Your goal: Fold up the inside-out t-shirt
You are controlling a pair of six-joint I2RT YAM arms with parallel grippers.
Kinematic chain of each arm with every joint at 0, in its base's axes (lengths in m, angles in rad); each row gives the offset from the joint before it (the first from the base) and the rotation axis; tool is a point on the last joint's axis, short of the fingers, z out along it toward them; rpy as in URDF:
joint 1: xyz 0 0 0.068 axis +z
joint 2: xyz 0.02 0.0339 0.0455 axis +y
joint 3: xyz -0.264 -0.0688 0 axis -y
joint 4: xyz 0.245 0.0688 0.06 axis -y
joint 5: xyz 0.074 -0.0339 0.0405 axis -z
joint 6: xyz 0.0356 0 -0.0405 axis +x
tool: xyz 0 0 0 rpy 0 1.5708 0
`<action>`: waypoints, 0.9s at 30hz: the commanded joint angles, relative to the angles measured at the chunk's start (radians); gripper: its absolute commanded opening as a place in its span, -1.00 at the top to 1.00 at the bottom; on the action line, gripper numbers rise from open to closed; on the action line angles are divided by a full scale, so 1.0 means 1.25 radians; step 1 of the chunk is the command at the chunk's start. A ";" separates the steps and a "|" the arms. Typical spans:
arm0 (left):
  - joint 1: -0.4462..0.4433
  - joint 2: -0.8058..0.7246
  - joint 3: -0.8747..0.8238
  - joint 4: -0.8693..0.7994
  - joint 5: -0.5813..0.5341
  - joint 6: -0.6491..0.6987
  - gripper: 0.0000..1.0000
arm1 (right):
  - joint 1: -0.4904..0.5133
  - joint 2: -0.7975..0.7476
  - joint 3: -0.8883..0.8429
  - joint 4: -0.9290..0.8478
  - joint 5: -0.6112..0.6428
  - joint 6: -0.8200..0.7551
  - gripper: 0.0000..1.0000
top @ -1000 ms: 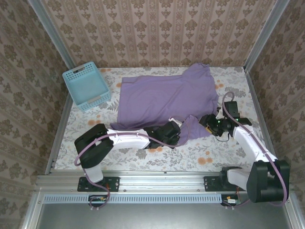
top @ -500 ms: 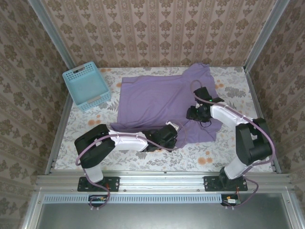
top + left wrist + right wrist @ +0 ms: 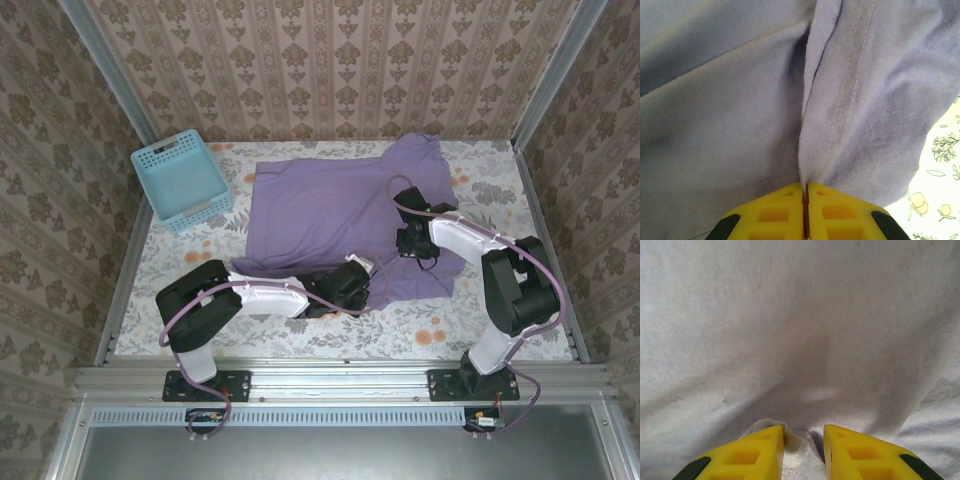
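The inside-out t-shirt is lavender and lies spread across the middle of the flowered table, with one sleeve pointing to the far right. My left gripper is at its near edge, shut on a pinched ridge of cloth beside a stitched hem. In the left wrist view the yellow fingertips meet with the fabric between them. My right gripper rests on the shirt's right part. Its jaws stand apart, a small raised fold of t-shirt cloth between them, against the left finger.
A light-blue lattice basket stands at the back left of the table. Bare flowered tabletop runs along the near edge and the right side. Patterned walls close in the back and both sides.
My right arm has shifted a little leftward over the shirt, and its jaws have narrowed around a fold. The left gripper has stayed shut on the hem, sinking slightly.
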 commanded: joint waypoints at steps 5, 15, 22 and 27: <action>0.005 -0.012 -0.015 0.017 0.013 -0.010 0.77 | -0.001 -0.020 0.003 0.008 -0.046 -0.003 0.21; 0.002 -0.011 -0.015 0.019 0.018 -0.009 0.75 | -0.002 0.043 0.020 0.018 -0.056 -0.005 0.40; -0.003 -0.021 -0.022 0.028 0.022 -0.001 0.73 | -0.009 -0.011 0.026 0.011 -0.022 -0.011 0.88; -0.013 -0.035 -0.050 0.049 0.023 0.004 0.74 | -0.052 -0.086 0.013 0.010 -0.027 -0.010 0.88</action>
